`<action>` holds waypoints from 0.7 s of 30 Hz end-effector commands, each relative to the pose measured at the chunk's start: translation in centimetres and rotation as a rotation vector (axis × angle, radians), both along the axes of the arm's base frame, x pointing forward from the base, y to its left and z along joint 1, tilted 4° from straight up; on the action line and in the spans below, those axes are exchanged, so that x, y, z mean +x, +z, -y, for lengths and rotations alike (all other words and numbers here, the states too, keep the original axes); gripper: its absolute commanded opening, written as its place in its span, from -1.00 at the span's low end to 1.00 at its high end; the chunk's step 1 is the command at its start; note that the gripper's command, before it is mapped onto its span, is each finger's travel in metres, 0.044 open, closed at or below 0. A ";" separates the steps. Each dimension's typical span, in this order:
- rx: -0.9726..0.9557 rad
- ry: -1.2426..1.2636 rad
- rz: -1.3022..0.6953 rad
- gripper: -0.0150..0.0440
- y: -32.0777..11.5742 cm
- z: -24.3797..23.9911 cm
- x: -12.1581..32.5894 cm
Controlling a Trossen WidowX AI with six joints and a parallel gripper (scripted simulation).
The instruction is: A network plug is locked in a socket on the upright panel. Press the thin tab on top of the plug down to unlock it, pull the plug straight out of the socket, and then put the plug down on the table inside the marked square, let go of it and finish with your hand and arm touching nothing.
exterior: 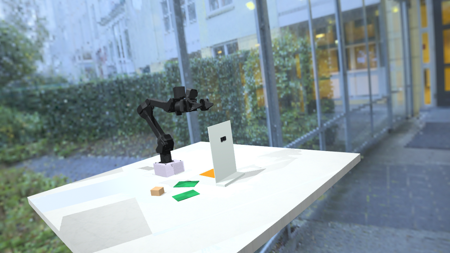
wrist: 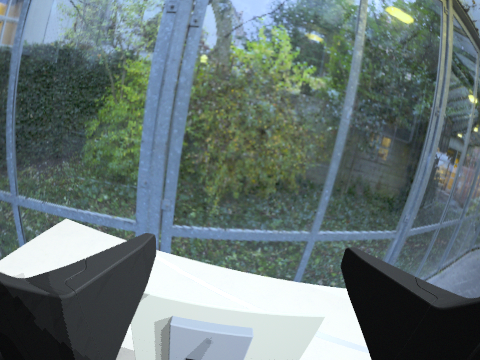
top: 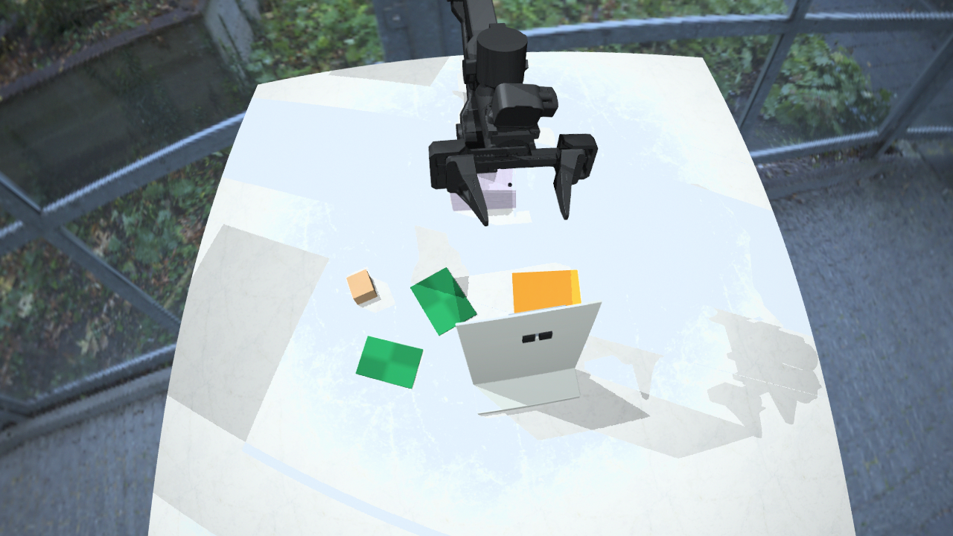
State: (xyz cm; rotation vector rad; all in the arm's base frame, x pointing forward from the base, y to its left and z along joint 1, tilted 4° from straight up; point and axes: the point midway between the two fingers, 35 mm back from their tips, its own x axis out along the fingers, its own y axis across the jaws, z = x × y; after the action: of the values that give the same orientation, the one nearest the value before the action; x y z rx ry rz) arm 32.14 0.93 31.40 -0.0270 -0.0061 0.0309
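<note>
Bright light washes the tabletop (top: 373, 459) (exterior: 201, 220) (wrist: 280, 295) nearly white, with pale blue patches ahead of the fingers (top: 526, 193) (exterior: 206, 106) in the top view. Hard-edged grey shadows lie there too, the jagged ones beyond the fingers and off to the picture's right. The exterior view glares around the upright panel (exterior: 222, 150), and its background is softly blurred. The wrist view bends the window bars toward its edges; the fingers look dark, one almost black.

Black segmented arm (top: 501, 56) (exterior: 155, 124); upright cylinder near wrist; tapered end effector (top: 526, 222) (exterior: 206, 106) (wrist: 252, 254) fingers; pale lilac base (top: 502, 199) (exterior: 163, 171).
</note>
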 end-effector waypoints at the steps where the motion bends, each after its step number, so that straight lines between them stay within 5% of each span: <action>1: 0.006 0.001 0.000 0.78 -0.1 0.0 0.0; 9: 0.261 0.044 -0.008 0.06 -3.1 0.1 1.8; 21: 0.677 0.112 -0.046 0.04 -8.2 0.4 3.0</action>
State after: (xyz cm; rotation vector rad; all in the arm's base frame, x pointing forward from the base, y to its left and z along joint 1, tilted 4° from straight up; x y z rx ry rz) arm 35.08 0.71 24.59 0.5441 0.0161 0.1252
